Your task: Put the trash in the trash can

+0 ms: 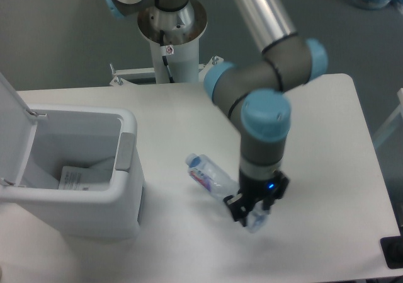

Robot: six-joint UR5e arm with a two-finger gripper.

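1. The large white boxy plastic trash can point(94, 195) with a grey front latch stands at the left of the white desk point(327, 138), its hinged white lid point(11, 125) swung up and open
2. A flat white-and-clear plastic packet point(77, 177) with a barcode lies inside the can on its floor, so one of the two pieces of trash looks done
3. The clear crushed plastic bottle point(211, 176) with a blue cap and pink-blue label is right of the can and well apart from it, cap end pointing far-left toward the can
4. The arm's gripper point(254, 210) points down at the near-right end of the bottle; its dark fingers point(239, 208) are clenched on that end, and the bottle appears tilted, cap end lower
5. I judge the task about half finished: the bottle must be carried left over the open can and let go there
6. The grasp sits at the bottle's far end from the cap, so the bottle may swing or slip on the way
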